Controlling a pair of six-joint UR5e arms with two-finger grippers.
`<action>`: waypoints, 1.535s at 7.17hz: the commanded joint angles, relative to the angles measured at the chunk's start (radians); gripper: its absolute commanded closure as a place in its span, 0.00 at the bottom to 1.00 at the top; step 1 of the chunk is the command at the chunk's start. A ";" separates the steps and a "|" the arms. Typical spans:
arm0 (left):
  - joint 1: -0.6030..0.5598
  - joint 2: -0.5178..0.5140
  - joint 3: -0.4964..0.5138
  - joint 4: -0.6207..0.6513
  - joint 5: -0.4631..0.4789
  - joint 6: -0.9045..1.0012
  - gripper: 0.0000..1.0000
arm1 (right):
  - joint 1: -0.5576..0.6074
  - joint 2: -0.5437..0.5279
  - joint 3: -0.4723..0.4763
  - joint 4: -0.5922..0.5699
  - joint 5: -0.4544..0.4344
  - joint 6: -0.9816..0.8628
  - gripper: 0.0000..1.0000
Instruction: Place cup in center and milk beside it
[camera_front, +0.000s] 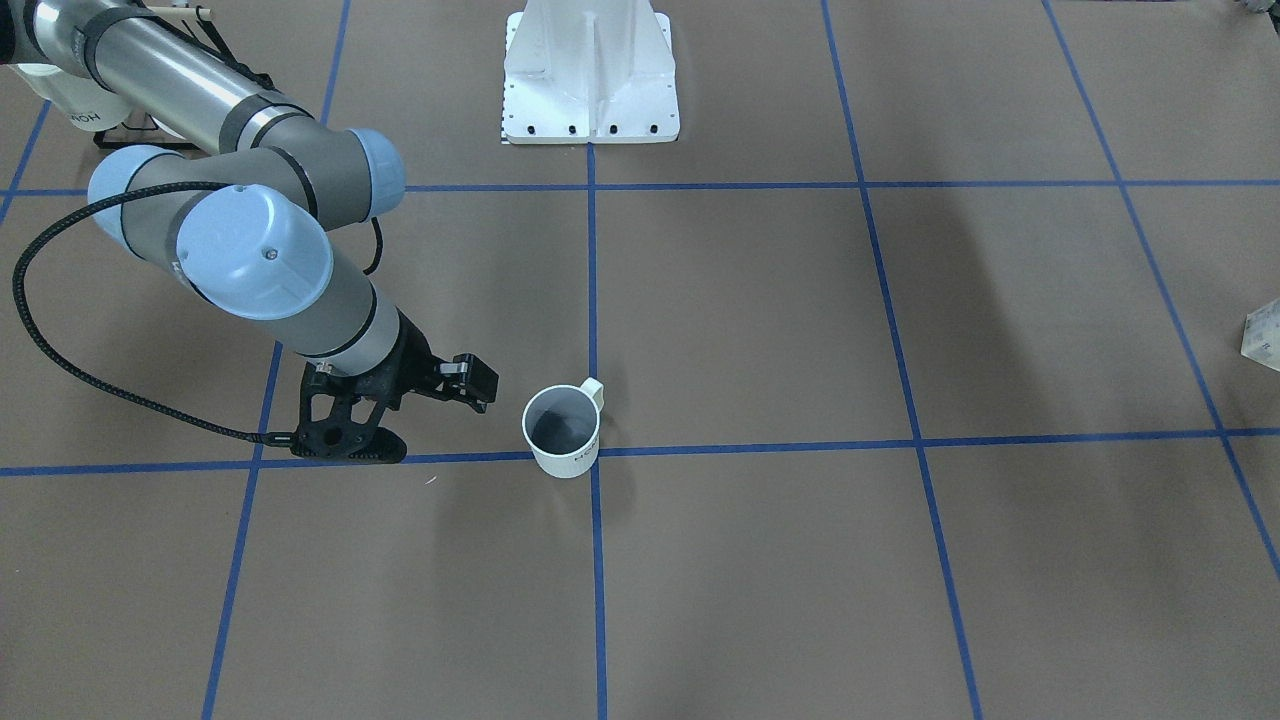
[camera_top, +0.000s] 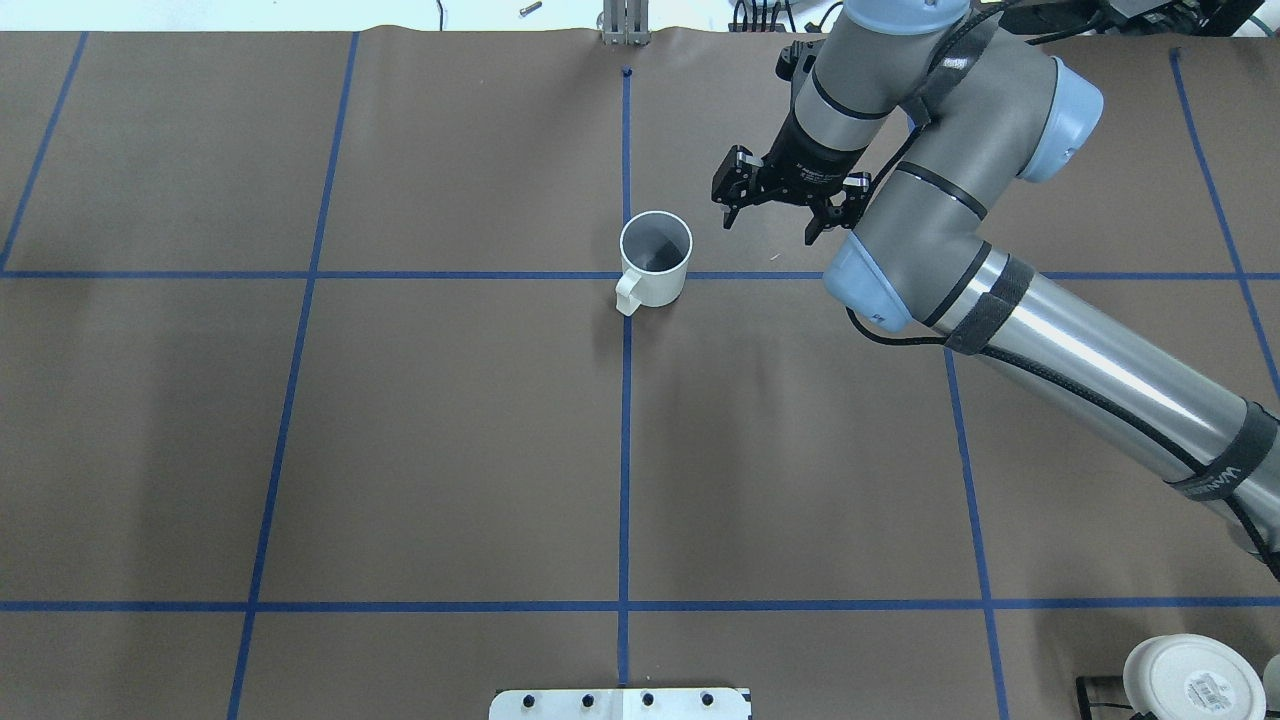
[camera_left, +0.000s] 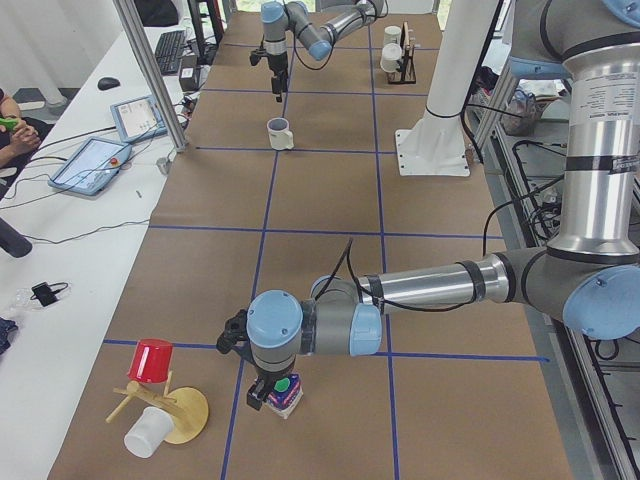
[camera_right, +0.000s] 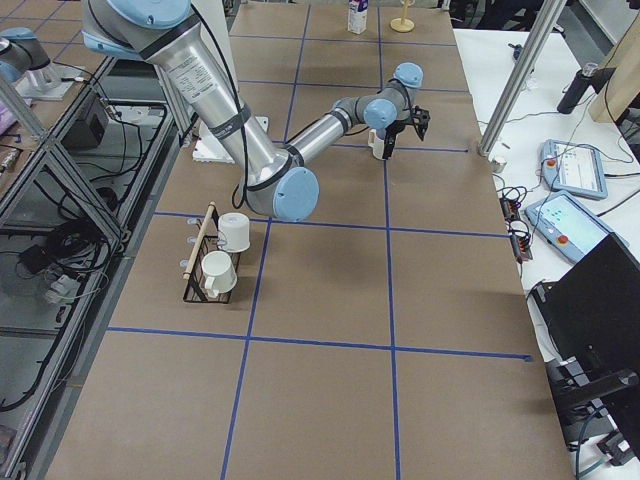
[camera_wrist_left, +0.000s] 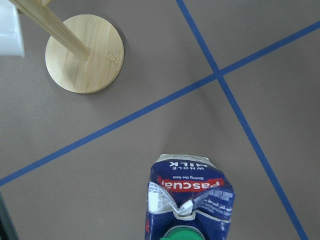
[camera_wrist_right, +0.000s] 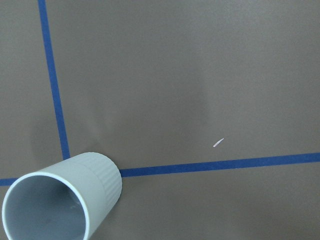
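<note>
The cup (camera_top: 655, 258), a white mug with its handle toward the robot, stands upright at the center tape crossing (camera_top: 625, 275), a little to its right. It also shows in the front view (camera_front: 562, 430) and low left in the right wrist view (camera_wrist_right: 55, 200). My right gripper (camera_top: 770, 225) is open and empty, hanging beside the cup and apart from it. The milk (camera_left: 287, 395), a blue and white carton with a green cap, stands at the table's left end and fills the bottom of the left wrist view (camera_wrist_left: 190, 200). My left gripper (camera_left: 262, 390) is right at it; I cannot tell its jaws.
A rack with two other white mugs (camera_right: 215, 260) stands near the robot's right side. A wooden stand (camera_left: 165, 405) with a red cup and a white cup is next to the milk. The white robot base (camera_front: 590, 80) sits behind the center.
</note>
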 joint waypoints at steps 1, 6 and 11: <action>0.035 -0.003 0.006 -0.022 0.000 -0.041 0.01 | 0.000 -0.004 0.000 0.000 0.000 -0.001 0.00; 0.066 -0.005 0.073 -0.087 0.000 -0.042 0.01 | -0.002 -0.007 0.000 -0.001 -0.002 -0.001 0.00; 0.078 -0.023 0.097 -0.114 0.000 -0.066 0.73 | -0.002 -0.007 0.000 0.000 0.000 -0.001 0.00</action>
